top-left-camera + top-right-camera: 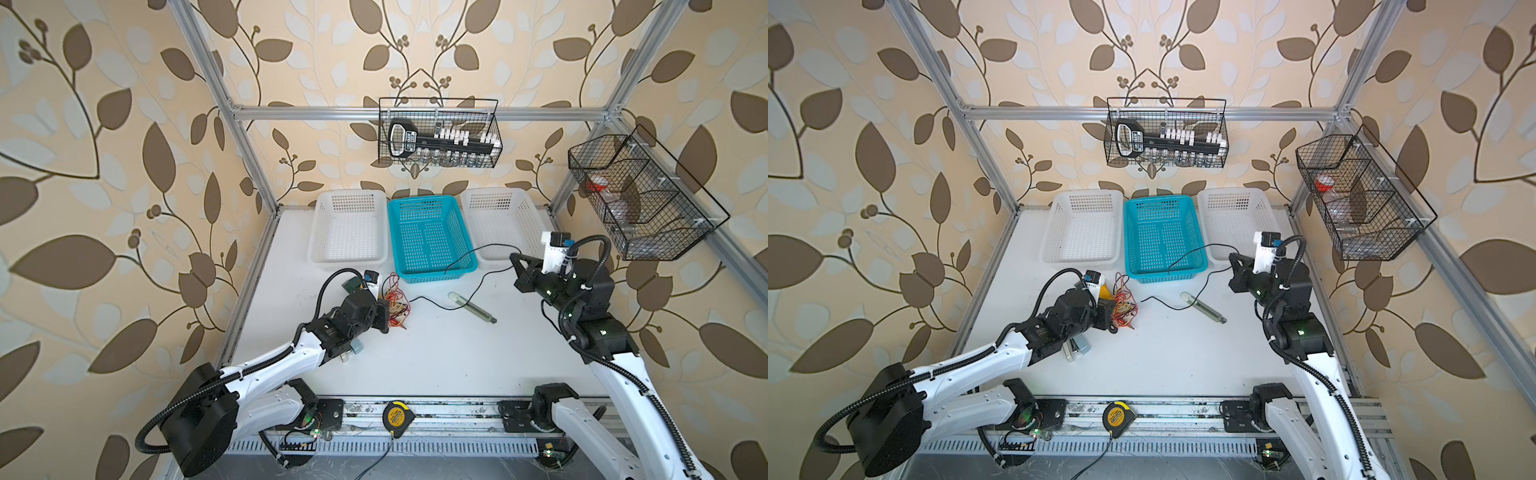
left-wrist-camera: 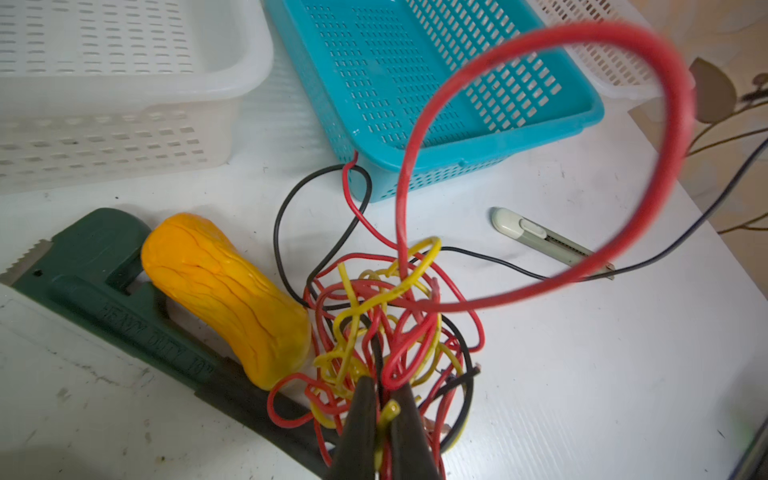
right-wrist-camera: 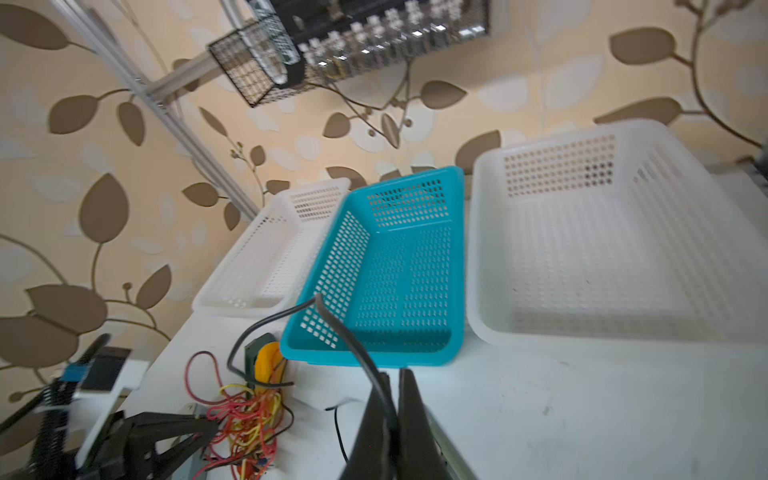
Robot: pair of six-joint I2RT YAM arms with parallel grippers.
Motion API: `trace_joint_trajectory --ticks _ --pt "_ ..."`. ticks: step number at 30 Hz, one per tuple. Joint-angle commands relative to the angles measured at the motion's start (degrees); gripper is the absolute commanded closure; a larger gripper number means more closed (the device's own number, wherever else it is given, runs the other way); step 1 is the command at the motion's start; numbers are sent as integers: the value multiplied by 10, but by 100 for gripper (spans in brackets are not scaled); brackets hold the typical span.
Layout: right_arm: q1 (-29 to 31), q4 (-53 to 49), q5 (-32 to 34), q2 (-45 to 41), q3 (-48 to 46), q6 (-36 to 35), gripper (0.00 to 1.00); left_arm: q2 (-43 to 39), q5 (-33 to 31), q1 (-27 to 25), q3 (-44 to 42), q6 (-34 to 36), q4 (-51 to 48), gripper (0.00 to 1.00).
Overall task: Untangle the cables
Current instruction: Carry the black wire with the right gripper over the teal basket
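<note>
Pulling one black cable (image 3: 352, 345) out of the red-yellow-black tangle (image 1: 395, 305) looks like the step in hand. The left gripper (image 2: 380, 390) pinches the knot left of centre, and the right gripper (image 3: 392, 380) clamps the cable at centre right. It lies slack, running left-to-right across mid-frame, so the next move likely calls for drawing it further right.

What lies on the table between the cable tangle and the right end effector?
A box cutter, crossed by the black cable held in the right end effector; seen in both top views.
</note>
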Motion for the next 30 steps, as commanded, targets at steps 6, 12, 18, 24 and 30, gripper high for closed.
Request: trace_joint_trajectory --ticks 6,12,18,24,30 --pt "61 32 18 71 127 -35 100 7 54 6 9 27 44 100" --pt "62 56 32 129 212 -44 100 17 67 6 11 25 59 100" --pt "58 82 16 185 303 -41 100 35 79 6 17 21 68 100" --pt "47 164 -3 229 340 -24 100 46 88 6 14 13 84 100" --pt "44 225 -22 293 354 -16 100 49 91 6 13 11 88 100"
